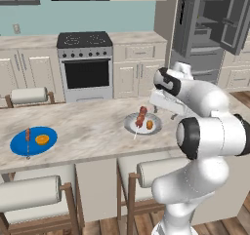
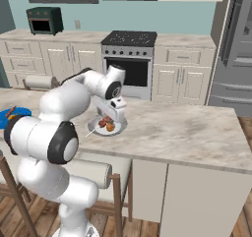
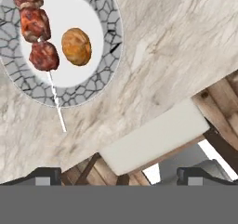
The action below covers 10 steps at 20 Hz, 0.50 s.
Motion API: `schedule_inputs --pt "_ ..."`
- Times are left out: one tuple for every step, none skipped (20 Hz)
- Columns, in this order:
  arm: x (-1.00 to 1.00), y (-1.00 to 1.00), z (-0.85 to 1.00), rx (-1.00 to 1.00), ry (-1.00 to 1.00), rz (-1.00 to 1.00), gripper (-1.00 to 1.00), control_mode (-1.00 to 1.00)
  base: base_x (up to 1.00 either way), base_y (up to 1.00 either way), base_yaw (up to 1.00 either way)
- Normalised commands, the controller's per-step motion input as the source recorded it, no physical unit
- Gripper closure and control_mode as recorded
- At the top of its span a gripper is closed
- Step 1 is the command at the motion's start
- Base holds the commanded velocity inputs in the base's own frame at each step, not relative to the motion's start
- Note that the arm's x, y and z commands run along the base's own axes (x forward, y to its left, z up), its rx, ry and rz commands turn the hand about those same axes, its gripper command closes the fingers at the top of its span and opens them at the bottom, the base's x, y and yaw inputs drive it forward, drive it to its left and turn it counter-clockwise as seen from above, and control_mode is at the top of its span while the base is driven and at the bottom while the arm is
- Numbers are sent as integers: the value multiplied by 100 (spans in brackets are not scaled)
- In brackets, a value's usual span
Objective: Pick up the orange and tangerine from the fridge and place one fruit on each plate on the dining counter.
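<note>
Beige marbled stone topped the long dining desk (image 1: 93, 127), with cream panels below and cushioned wooden stools (image 1: 29, 192) tucked along its near side. On it sat a pale grey-white round plate with a crackled rim (image 1: 141, 124), roughly mid-desk; it bore a small orange-brown fruit (image 1: 149, 125) lying beside a skewer of reddish meat chunks (image 1: 141, 116) on a thin stick. The skewer's long axis ran across the plate, its bare stick tip pointing out over the rim toward the desk's near edge. Far along the desk from that plate lay a bright blue round plate (image 1: 33, 141), holding a round orange fruit (image 1: 42, 139) next to its own thin skewer (image 1: 28, 137), which ran front to back.

The claw (image 2: 118, 117) hovered just beside the pale plate, over the marbled top, its two dark fingertips (image 3: 44, 175) spread wide apart and gripping nothing. Open marbled surface stretched away from the pale plate on the side opposite the blue one. Behind the desk, the tall grey steel fridge (image 1: 210, 31) stood with doors open.
</note>
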Motion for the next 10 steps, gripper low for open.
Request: schedule_inputs --pt "-69 0 64 0 -11 0 -100 -100 0 0 0" --pt "-70 0 64 0 -13 0 -100 -100 0 0 0" --pt "-70 0 64 0 -13 0 -100 -100 0 0 0" --pt "-73 0 65 0 -17 0 -100 -100 0 0 0" --pt "-76 0 63 0 -19 0 -100 -100 0 0 0" --pt "-74 0 63 0 -18 0 -100 -100 0 0 0" --pt "-73 0 66 0 -18 0 -100 -100 0 0 0" --pt "-72 0 66 0 -17 0 -100 -100 0 0 0" --pt "-70 0 68 0 -17 0 -100 -100 0 0 0" --pt "-69 0 69 0 -18 0 -100 -100 0 0 0"
